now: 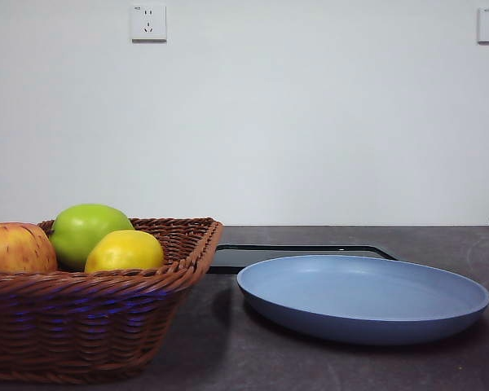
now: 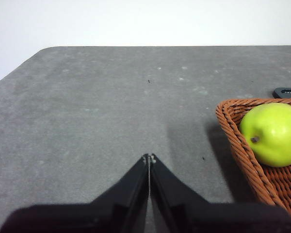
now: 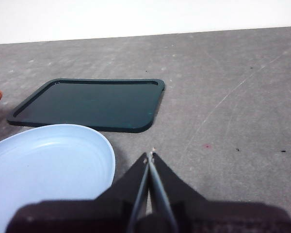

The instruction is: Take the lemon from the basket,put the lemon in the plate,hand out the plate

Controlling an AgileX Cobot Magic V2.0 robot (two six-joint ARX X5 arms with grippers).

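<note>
A brown woven wicker basket (image 1: pixel 106 326) sits at the table's near left corner, holding a small yellow lemon (image 1: pixel 124 252), a green apple (image 1: pixel 86 230) and a red-yellow apple (image 1: pixel 16 248). A pale blue round plate (image 1: pixel 363 314) lies beside it, before a flat black tray (image 1: pixel 301 254).

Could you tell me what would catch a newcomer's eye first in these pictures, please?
Most striking is the fruit piled in the basket at the front view's left: the lemon in front, a green apple behind it and a red-yellow apple beside them. Next comes the plate, bare on the grey table beside the basket, with a black tray lying behind it. The left gripper and right gripper are shut, holding nothing.
</note>
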